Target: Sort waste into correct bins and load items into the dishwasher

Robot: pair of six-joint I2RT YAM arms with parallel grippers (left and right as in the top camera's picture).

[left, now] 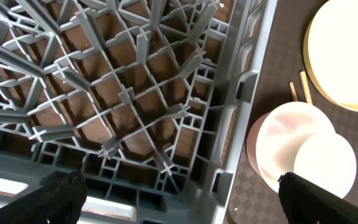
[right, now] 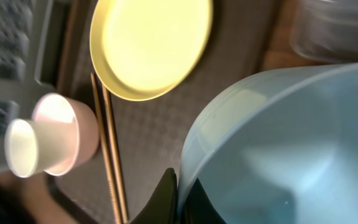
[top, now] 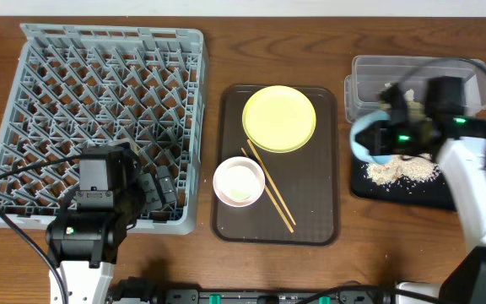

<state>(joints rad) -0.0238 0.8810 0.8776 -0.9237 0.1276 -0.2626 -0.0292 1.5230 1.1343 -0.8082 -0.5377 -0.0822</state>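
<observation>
Right jaws clamped on the light blue bowl [top: 359, 143]; left jaws spread wide, holding nothing.
I see the bowl tipped over the black tray [top: 420, 192], where beige scraps [top: 403, 171] lie, clear tub [top: 369, 76] just behind. Left jaws hang above the grey rack [top: 99, 84], at its near corner. On the wood worktop [top: 310, 34], the brown tray [top: 310, 211] carries yellow plate [top: 279, 118], pink bowl [top: 224, 173], 2 chopsticks [top: 272, 190].

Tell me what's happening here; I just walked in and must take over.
The right gripper holds the light blue bowl by its rim, tilted near the black tray, where beige food scraps lie. The left gripper hangs open over the grey dish rack, holding nothing. The yellow plate, pink bowl, white cup and chopsticks sit on the brown tray.
</observation>
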